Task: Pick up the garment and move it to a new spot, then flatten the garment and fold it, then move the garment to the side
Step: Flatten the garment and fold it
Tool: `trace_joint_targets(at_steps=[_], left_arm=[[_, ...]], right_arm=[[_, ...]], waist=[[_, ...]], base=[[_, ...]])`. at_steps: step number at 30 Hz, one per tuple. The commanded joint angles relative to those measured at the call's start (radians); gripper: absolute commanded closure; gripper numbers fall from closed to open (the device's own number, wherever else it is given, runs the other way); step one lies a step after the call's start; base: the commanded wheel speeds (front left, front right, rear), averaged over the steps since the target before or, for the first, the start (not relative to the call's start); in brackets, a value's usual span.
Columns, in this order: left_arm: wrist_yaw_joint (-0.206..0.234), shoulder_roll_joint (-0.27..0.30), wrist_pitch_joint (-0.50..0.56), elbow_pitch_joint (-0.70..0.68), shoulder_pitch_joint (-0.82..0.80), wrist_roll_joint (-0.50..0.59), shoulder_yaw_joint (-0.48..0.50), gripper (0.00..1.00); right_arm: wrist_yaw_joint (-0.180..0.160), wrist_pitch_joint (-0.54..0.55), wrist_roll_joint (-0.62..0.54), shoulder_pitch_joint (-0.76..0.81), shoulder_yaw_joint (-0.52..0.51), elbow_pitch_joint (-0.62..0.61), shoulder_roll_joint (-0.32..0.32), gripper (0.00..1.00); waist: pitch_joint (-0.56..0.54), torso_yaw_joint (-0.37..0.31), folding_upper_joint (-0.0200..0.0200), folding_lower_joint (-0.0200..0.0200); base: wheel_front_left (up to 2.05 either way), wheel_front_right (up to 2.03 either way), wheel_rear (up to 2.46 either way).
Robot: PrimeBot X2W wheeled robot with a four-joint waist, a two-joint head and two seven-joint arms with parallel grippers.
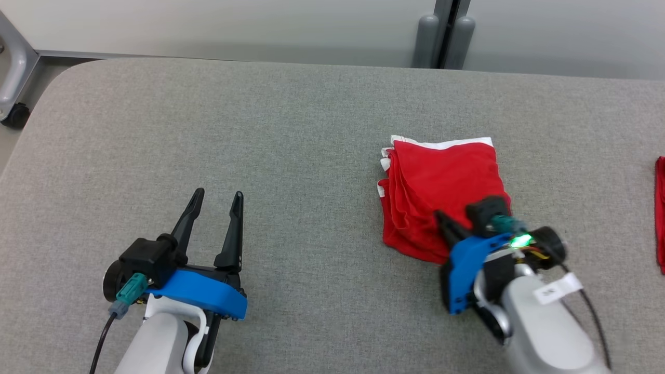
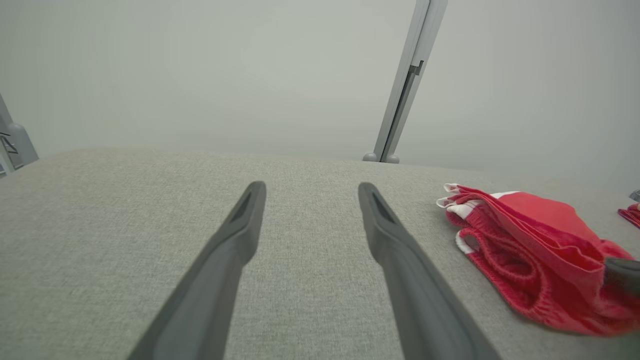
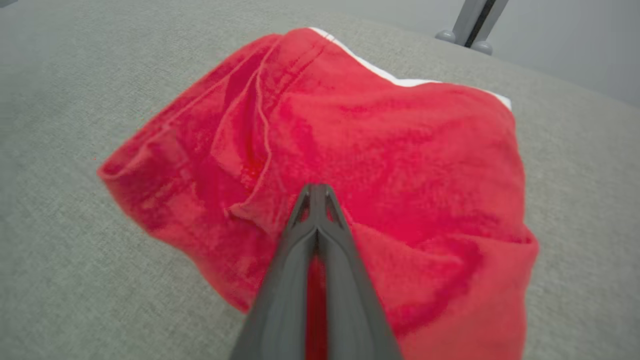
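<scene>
The garment (image 1: 441, 182) is a red piece with white trim, folded into a thick square on the grey table (image 1: 291, 119), right of the middle. My right gripper (image 1: 440, 215) is at its near edge. In the right wrist view its fingertips (image 3: 316, 187) are pressed together on the red cloth (image 3: 400, 150). My left gripper (image 1: 218, 194) hovers open over bare table at the lower left, well apart from the garment. In the left wrist view its fingers (image 2: 311, 186) are spread and empty, and the garment (image 2: 525, 240) lies to the right.
A second red cloth (image 1: 660, 208) lies at the table's right edge. A grey post (image 1: 441, 36) stands behind the far edge. A metal frame with a caster wheel (image 1: 15, 114) is off the table's left corner.
</scene>
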Motion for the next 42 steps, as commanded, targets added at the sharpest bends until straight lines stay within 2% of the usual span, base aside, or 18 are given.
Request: trace_joint_targets(at_steps=[1,5,9,11,14,15,16,22,28,33,42], left_arm=[[0.0,0.006,-0.004,0.0,-0.015,-0.003,-0.003,0.0],[0.003,0.006,-0.004,0.007,-0.014,-0.007,-0.006,0.0],[0.01,0.008,-0.004,0.01,-0.001,-0.008,-0.004,0.0],[0.014,0.01,-0.004,0.01,0.01,-0.011,0.0,0.0],[0.02,0.015,-0.004,0.005,0.023,-0.017,0.008,0.0],[0.022,0.016,-0.004,0.002,0.03,-0.018,0.013,0.0],[0.027,0.017,-0.004,0.001,0.036,-0.019,0.017,0.0],[0.045,0.03,-0.004,-0.011,0.086,-0.033,0.045,0.0],[0.062,0.05,-0.004,-0.02,0.125,-0.037,0.065,0.0],[0.073,0.062,-0.004,-0.031,0.142,-0.032,0.074,0.0],[0.091,0.075,-0.004,-0.046,0.184,-0.023,0.083,0.0]], right_arm=[[0.0,-0.005,0.018,-0.012,0.031,0.017,0.009,1.0],[0.0,0.006,0.125,-0.021,0.175,0.052,0.024,1.0],[0.0,0.004,0.277,-0.005,0.307,-0.007,0.024,1.0],[0.0,-0.009,0.332,0.006,0.333,-0.053,0.022,1.0],[0.0,-0.046,0.378,0.027,0.316,-0.133,0.023,1.0],[0.0,-0.061,0.384,0.037,0.299,-0.162,0.018,0.74],[0.0,-0.078,0.389,0.05,0.274,-0.192,0.015,0.0],[0.0,-0.149,0.307,0.173,0.047,-0.359,-0.003,0.0],[0.0,-0.142,0.176,0.32,-0.206,-0.472,0.002,0.0],[0.0,-0.122,0.111,0.385,-0.272,-0.489,-0.01,0.0],[0.0,-0.176,0.071,0.443,-0.278,-0.464,-0.019,0.0]], waist=[[-0.001,0.0,0.0,0.0],[-0.009,0.001,0.0,0.0],[-0.023,-0.005,0.0,0.0],[-0.032,-0.012,0.0,0.0],[-0.049,-0.027,0.0,0.0],[-0.056,-0.034,0.0,0.0],[-0.062,-0.039,0.0,0.0],[-0.106,-0.084,0.0,0.0],[-0.142,-0.116,0.0,0.0],[-0.159,-0.133,0.0,0.0],[-0.205,-0.158,0.0,0.0]], base=[[0.0,0.0,0.0],[0.0,0.0,0.0],[0.0,0.0,0.0],[0.0,0.0,0.0],[0.0,0.0,0.0],[0.0,0.0,0.0],[0.0,0.0,0.0],[0.0,0.0,0.0],[0.0,0.0,0.0],[0.0,0.0,0.0],[0.0,0.0,0.0]])
